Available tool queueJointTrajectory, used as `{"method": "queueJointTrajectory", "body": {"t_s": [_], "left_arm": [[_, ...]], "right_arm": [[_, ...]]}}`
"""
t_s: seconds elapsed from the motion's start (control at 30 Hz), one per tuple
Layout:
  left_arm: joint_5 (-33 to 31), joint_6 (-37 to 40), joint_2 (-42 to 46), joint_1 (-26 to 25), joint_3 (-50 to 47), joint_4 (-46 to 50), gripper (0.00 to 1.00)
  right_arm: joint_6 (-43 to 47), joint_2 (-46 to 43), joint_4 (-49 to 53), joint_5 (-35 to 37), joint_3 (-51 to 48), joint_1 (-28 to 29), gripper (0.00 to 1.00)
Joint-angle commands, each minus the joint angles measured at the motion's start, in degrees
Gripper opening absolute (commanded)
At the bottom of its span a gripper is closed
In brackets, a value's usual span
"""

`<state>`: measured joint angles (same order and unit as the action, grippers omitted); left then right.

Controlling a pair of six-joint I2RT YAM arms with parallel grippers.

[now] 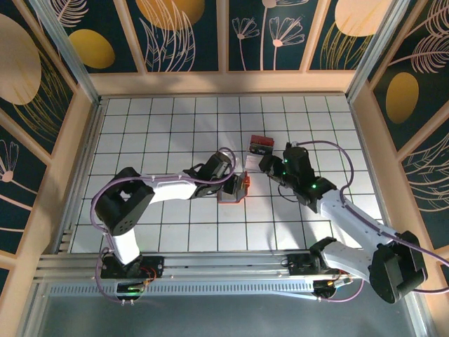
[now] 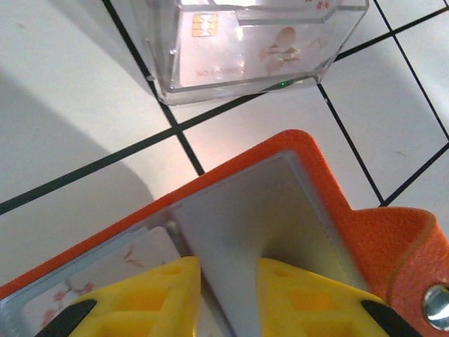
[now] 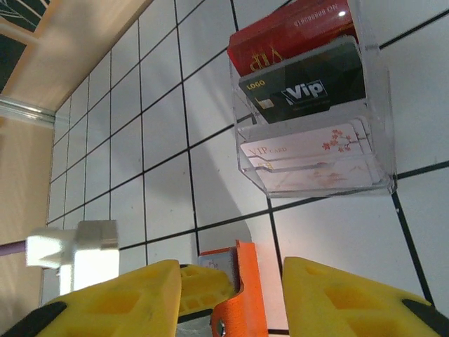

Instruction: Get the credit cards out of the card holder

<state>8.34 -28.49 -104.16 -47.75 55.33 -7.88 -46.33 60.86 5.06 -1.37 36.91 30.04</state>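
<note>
Near the middle of the white tiled counter (image 1: pixel 168 126), the orange card holder (image 1: pixel 234 189) sits open, on the near side of a clear plastic box (image 1: pixel 259 145).

Left end effector (image 2: pixel 228 274): yellow fingers part open over the holder's blue-grey inner panel, beside a pale blossom-print card (image 2: pixel 105 277) seated in a pocket.

Right end effector (image 3: pixel 231 274): fingers spread apart, the holder's orange edge in the gap, nothing gripped.

Box contents: a red card (image 3: pixel 287 35), a black VIP card (image 3: pixel 309 88) and stacked pale cards (image 3: pixel 309 151).
</note>
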Motion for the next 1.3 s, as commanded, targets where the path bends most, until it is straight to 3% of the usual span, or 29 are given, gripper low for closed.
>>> {"method": "queueJointTrajectory", "body": {"t_s": [0.0,0.17,0.53,1.0,1.17,1.27], "left_arm": [[4.3,0.7,-3.2,-0.3,2.6,-1.0,0.26],[7.4,-0.2,-6.6,-0.4,3.0,-1.0,0.26],[5.7,-1.7,-5.8,-0.4,1.1,-1.3,0.25],[3.4,-2.9,1.2,-0.4,-1.2,-0.7,0.41],[1.5,-4.1,4.4,-0.4,-2.8,0.3,0.41],[-1.8,-5.2,5.6,-0.4,-4.3,2.0,0.35]], "right_arm": [[0.4,-0.8,0.8,1.3,0.1,0.0,0.36],[-1.2,1.8,-1.4,-0.8,-0.4,1.0,0.29],[-6.4,17.5,-7.0,-7.4,-0.2,5.9,0.13],[-6.9,24.0,-6.0,-6.6,-3.3,5.1,0.08],[-6.4,25.2,-6.1,-6.7,-2.9,5.0,0.07],[-5.6,25.4,-4.1,-5.5,-1.9,4.9,0.08]]}}
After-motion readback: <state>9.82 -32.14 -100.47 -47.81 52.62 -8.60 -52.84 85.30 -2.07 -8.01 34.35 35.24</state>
